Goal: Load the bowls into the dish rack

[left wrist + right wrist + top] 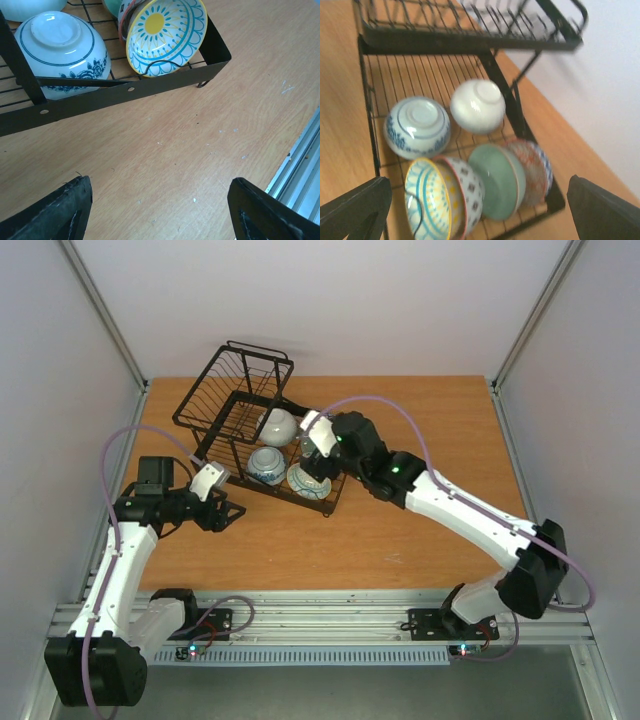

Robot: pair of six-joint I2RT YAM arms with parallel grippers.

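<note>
The dish rack [367,100] fills the centre of the right wrist view. On its flat tray a blue-patterned bowl [417,127] and a cream-white bowl [477,105] lie inverted side by side. Below them a yellow-centred bowl [427,200], a red-and-white bowl [472,192], a sage green bowl [497,182] and an orange-patterned bowl [535,167] stand on edge in a row. The right gripper [477,210] hovers above them, fingers spread wide and empty. The left gripper [161,200] is over the table [175,145] near the rack's corner, fingers also spread and empty.

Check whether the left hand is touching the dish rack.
Apart. The left wrist view shows bare table between the open left hand and the dish rack, clear of its front rail.
</note>
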